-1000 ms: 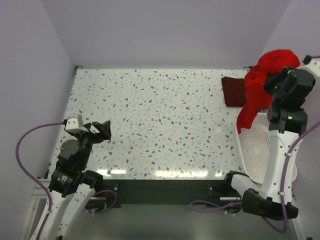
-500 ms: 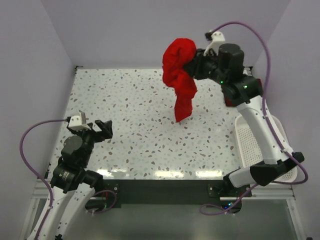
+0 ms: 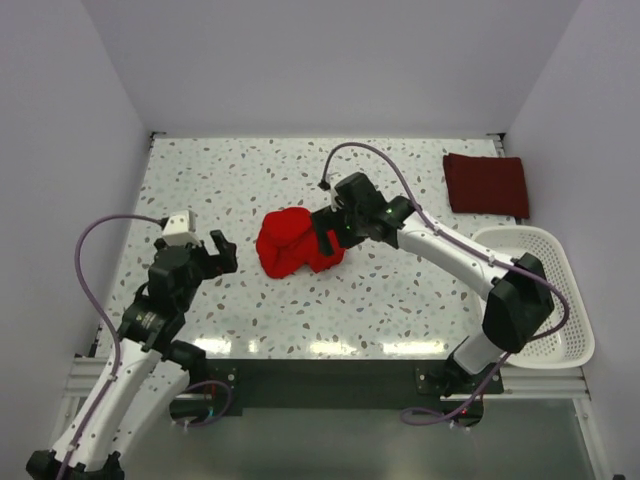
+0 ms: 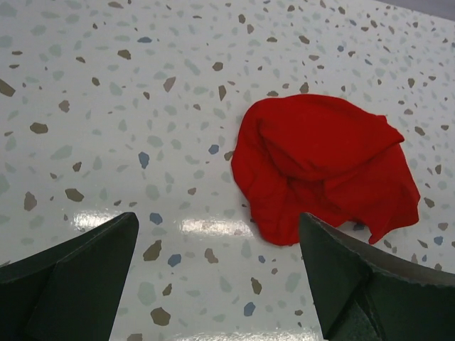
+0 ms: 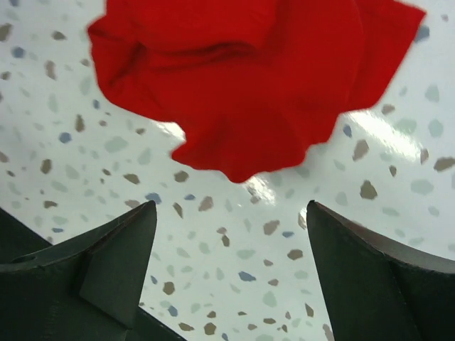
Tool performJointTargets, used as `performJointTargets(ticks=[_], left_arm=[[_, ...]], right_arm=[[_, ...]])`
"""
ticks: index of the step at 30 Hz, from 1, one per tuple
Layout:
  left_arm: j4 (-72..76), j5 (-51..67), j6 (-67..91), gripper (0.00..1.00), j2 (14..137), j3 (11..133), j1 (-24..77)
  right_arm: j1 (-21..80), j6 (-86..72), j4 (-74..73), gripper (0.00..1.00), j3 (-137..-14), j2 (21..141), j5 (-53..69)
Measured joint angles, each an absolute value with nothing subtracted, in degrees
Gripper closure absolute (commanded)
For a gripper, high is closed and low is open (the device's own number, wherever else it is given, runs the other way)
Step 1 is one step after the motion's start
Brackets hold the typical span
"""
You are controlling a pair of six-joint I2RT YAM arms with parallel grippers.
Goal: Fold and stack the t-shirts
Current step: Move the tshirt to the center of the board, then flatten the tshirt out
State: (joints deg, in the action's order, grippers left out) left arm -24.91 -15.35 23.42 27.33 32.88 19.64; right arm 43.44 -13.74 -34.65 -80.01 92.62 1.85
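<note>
A crumpled bright red t-shirt (image 4: 323,170) is seen lying on the speckled table (image 4: 106,106), beyond the spread-apart fingers (image 4: 71,284) of the left gripper (image 4: 217,280).

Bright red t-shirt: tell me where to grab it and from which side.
Probably grip the loose lobe that sticks out of the crumpled bright red t-shirt toward the open right claw, coming from that side, low along the table. The rest is a rounded heap with no clear edge, while this lobe looks thin and free.

Red t-shirt (image 3: 293,248) now on table (image 3: 412,176), free of right gripper (image 5: 231,207)
</note>
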Motion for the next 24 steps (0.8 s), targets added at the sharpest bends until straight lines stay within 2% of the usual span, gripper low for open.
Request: performJointTargets(ticks=[7, 13, 19, 24], left_arm=[[-24.4, -9.4, 25.9, 0.05, 39.8, 32.9, 19.6], [-22.4, -2.5, 26.5, 0.08, 56.0, 35.0, 21.9], [-22.8, -3.6, 24.4, 0.13, 72.9, 49.3, 30.5], [-21.6, -6.5, 22.1, 0.16, 81.1, 59.2, 34.0]], right_arm=[[35.8, -13.0, -28.1, 0.21, -62.7, 86.2, 3.4], [31.3, -13.0, -22.6, 0.22, -54.9, 85.7, 7.0], [31.1, -13.0, -16.8, 0.22, -50.8, 85.2, 9.9], [31.1, -13.3, -13.1, 0.22, -47.6, 85.1, 11.7]])
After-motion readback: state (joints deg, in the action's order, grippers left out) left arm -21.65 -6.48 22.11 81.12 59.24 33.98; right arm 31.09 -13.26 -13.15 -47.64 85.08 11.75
